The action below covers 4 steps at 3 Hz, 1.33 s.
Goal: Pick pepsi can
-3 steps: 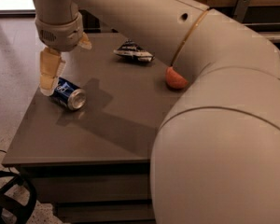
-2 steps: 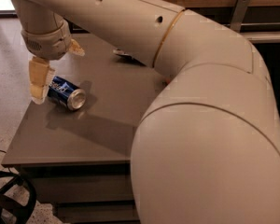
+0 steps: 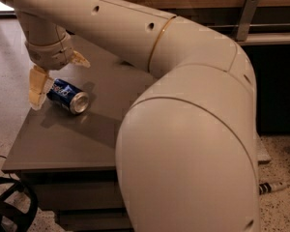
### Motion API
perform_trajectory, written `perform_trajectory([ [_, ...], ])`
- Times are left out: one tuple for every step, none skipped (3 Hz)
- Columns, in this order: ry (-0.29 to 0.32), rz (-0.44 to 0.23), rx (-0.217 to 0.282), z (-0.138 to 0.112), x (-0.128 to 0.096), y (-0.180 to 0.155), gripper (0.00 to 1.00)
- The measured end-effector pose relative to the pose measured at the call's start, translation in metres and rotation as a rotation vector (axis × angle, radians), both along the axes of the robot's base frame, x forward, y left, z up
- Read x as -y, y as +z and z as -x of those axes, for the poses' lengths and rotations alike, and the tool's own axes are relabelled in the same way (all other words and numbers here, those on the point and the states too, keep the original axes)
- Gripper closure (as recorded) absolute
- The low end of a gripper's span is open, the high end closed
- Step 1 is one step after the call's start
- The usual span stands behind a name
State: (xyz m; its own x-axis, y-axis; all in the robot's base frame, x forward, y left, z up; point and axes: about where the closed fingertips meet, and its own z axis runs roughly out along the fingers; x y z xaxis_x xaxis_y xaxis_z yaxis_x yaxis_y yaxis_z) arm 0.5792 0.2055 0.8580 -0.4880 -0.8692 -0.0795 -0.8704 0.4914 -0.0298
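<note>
One pepsi can [image 3: 67, 95] lies on its side, left on the table [image 3: 82, 139]. The gripper [image 3: 61, 82] hangs over it, spread wide and empty. I judge this the approach; next, lower and close.

There is one pepsi can [image 3: 67, 96] and one grey table [image 3: 63, 139]. One gripper [image 3: 58, 80] hangs by the table's left edge just beside the can, its two fingers [image 3: 38, 86] spread apart. There is one cream arm [image 3: 183, 105] and one floor cable [image 3: 273, 187].
</note>
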Motion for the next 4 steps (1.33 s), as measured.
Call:
perform_trajectory([
  [-0.072, -0.021, 0.006, -0.008, 0.01, -0.002, 0.0],
  [-0.129, -0.033, 0.014, -0.006, 0.019, -0.001, 0.0],
  [-0.142, -0.029, 0.01, 0.002, 0.022, -0.004, 0.0],
  [-0.112, -0.021, -0.022, 0.009, 0.012, -0.018, 0.0],
])
